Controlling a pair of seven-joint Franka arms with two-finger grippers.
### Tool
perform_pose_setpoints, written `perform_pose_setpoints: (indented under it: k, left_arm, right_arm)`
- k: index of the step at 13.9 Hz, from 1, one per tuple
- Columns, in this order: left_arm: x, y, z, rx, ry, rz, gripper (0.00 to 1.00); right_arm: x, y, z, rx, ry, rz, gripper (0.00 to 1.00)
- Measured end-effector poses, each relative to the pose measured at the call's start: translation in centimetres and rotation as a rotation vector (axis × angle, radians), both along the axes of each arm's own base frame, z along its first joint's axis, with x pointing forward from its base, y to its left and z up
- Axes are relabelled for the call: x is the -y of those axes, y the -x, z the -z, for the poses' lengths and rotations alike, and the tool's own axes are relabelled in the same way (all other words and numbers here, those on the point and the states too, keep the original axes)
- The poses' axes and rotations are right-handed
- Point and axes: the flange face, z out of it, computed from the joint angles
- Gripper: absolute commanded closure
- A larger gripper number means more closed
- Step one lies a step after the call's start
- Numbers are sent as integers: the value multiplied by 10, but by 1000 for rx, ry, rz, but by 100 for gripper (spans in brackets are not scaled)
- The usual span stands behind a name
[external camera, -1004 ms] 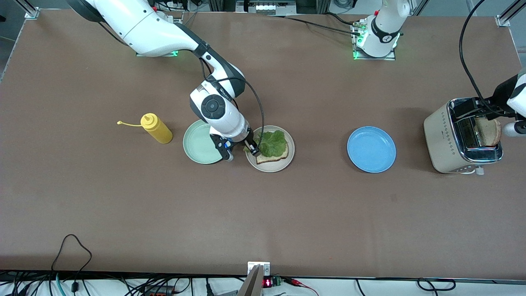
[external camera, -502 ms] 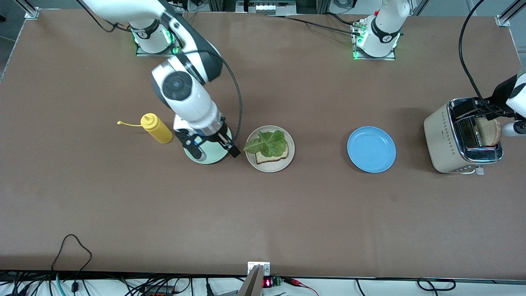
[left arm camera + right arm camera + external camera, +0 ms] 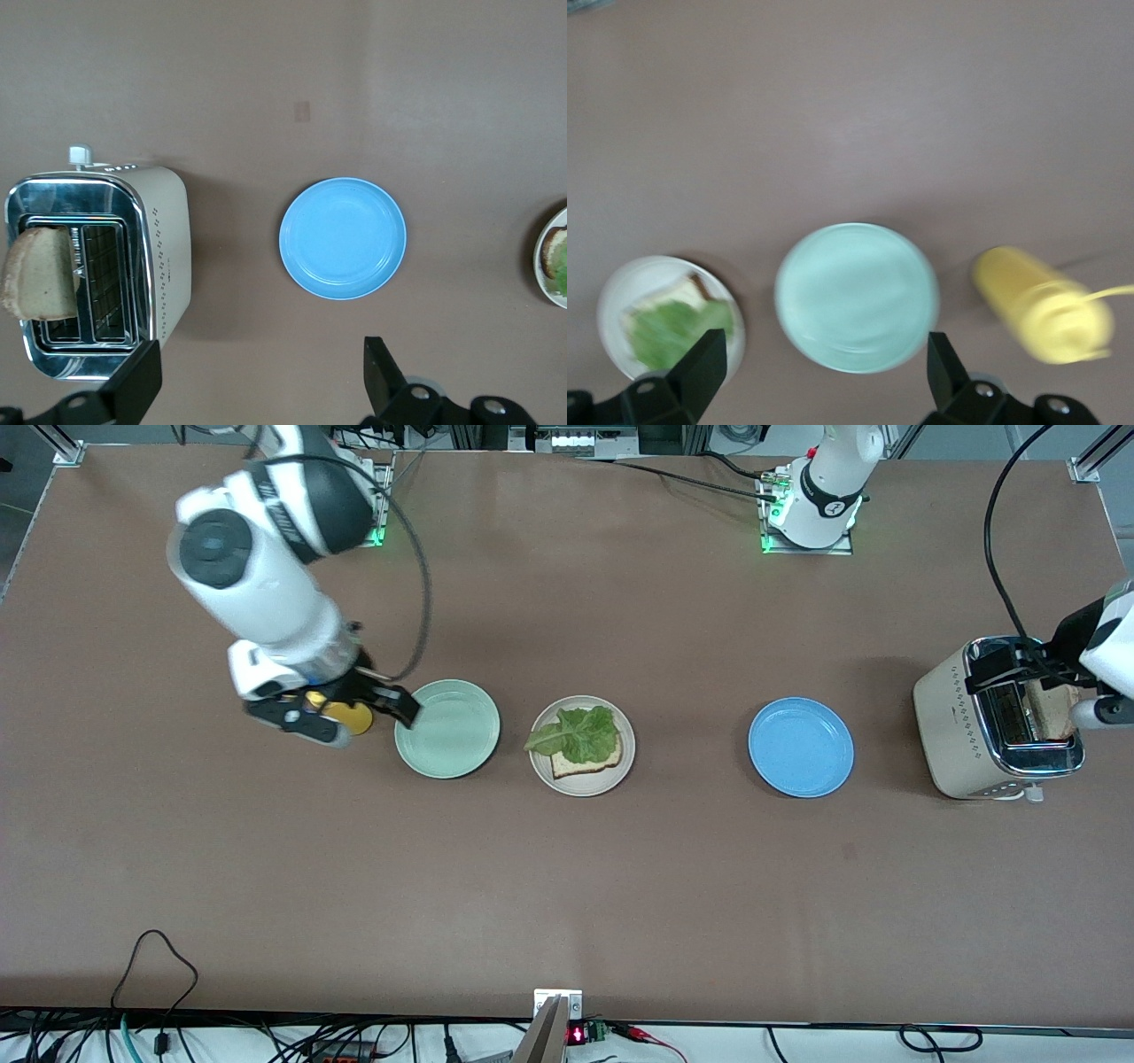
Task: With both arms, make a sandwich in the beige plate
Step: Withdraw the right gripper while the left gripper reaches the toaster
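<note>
The right gripper (image 3: 347, 716), jaws spread and empty, is pulling back from the beige plate (image 3: 540, 765) and is now hanging over the yellow bottle (image 3: 350, 717) beside the green plate (image 3: 447, 729); a second ago it was at the lettuce (image 3: 574, 735), which is now lying released on the bread slice (image 3: 592, 763) in the beige plate, midway along the table. That is leaving only the top slice to add, in my judgement, and the left gripper (image 3: 257, 390), jaws apart and holding nothing, is hovering over the toaster (image 3: 961, 726), where the second slice (image 3: 37, 273) is standing in its slot, with the blue plate (image 3: 800, 747) bare between toaster and beige plate. No brand, label or writing is legible on any item.
</note>
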Motion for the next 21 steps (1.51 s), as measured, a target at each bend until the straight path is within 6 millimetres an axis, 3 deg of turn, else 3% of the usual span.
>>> perform_pose_setpoints:
  k: [2, 3, 5, 7, 8, 9, 14, 17, 18, 19, 21]
  left_arm:
    - [-18, -8, 25, -41, 4, -28, 0]
    - [-37, -11, 38, -61, 7, -59, 0]
    - [-96, -11, 65, -98, 16, -150, 0]
    - [-163, -6, 90, -125, 31, -246, 0]
    - [-187, -2, 101, -138, 37, -272, 0]
    - [-203, 0, 112, -153, 36, -288, 0]
    - [-237, 6, 163, -235, 40, -296, 0]
    - [-267, 18, 186, -263, 69, -295, 0]
    - [-272, 20, 189, -268, 75, -296, 15]
    - [-275, 22, 192, -273, 80, -294, 39]
    - [-279, 24, 199, -282, 99, -247, 75]
  right_arm:
    - [34, 5, -17, -27, 33, -122, 0]
    - [48, 9, -26, -37, 46, -174, 0]
    - [76, 15, -43, -48, 41, -226, 0]
    - [105, 18, -52, -73, 28, -232, 0]
    - [118, 19, -54, -83, 25, -265, 0]
    - [132, 18, -54, -86, 23, -318, 0]
    - [223, 13, -54, -94, 13, -440, 0]
    - [227, 15, -53, -114, 17, -442, 0]
    - [221, 15, -54, -114, 35, -457, 0]
    - [215, 15, -57, -116, 71, -478, 0]
    - [206, 12, -63, -111, 122, -495, 0]
